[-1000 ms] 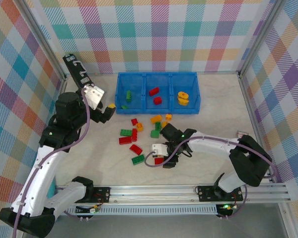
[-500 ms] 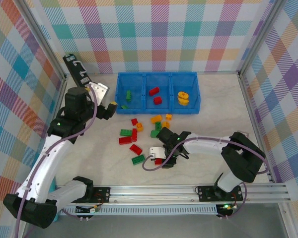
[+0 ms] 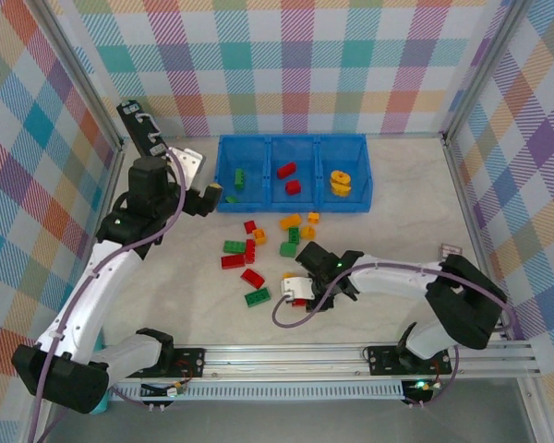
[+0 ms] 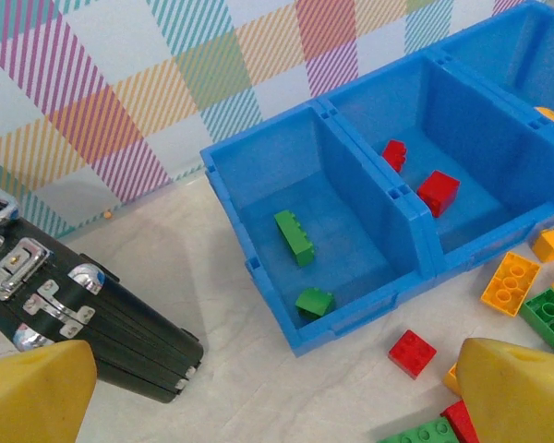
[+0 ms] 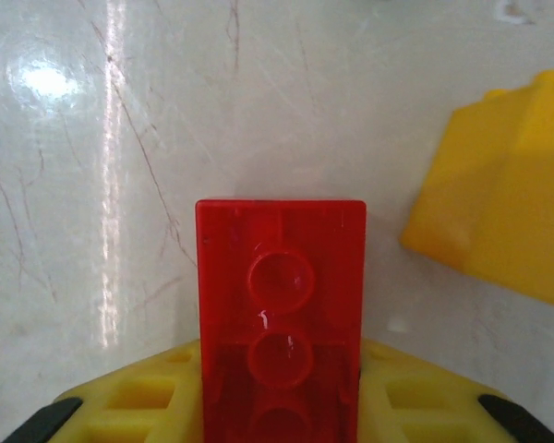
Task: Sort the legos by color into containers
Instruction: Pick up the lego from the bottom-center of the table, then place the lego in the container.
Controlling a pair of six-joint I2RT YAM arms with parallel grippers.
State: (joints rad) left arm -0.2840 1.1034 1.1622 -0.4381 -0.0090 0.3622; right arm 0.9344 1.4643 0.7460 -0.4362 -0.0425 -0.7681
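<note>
Right wrist: red lego (image 5: 282, 305), near end cut off at frame edge.

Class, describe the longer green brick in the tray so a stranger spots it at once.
Find the blue tray by the back wall; take its left compartment. The long green brick lies mid-floor, unlike the short green brick by its front wall.

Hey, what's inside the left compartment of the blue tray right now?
A long green lego in the middle and a shorter green lego by the near wall. Nothing else shows; that wall hides a thin strip of floor right behind it.
</note>
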